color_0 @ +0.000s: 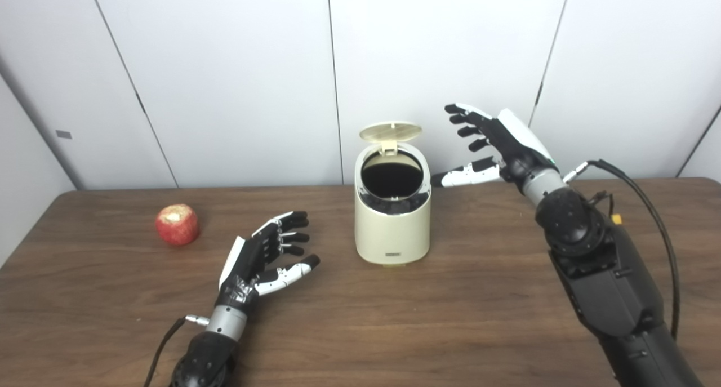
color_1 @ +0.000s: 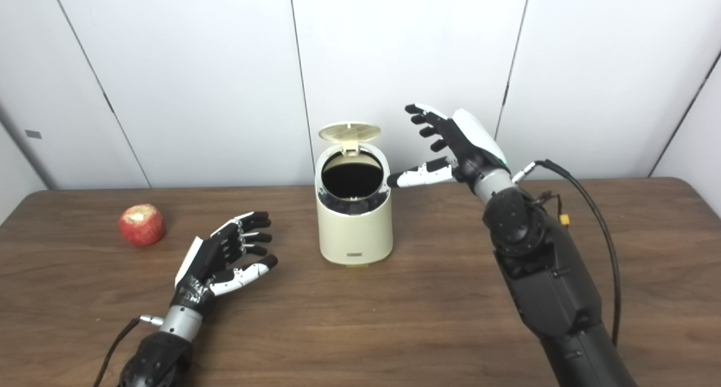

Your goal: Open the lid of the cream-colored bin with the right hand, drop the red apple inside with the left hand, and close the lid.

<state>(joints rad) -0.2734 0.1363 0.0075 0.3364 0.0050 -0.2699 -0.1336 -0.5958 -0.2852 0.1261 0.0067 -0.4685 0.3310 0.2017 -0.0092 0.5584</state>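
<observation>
The cream-colored bin [color_0: 392,229] stands upright in the middle of the table. Its lid [color_0: 390,132] is flipped up at the back, and the dark inside shows. The red apple [color_0: 177,225] rests on the table at the far left, apart from both hands. My left hand [color_0: 265,257] is open and empty, low over the table between the apple and the bin. My right hand [color_0: 490,145] is open and empty, raised to the right of the bin's top, its thumb pointing toward the rim without touching it.
The brown wooden table [color_0: 394,330] runs to a white panelled wall behind. A black cable [color_0: 648,201] loops off my right forearm. A thinner cable [color_0: 160,347] hangs from my left wrist near the front edge.
</observation>
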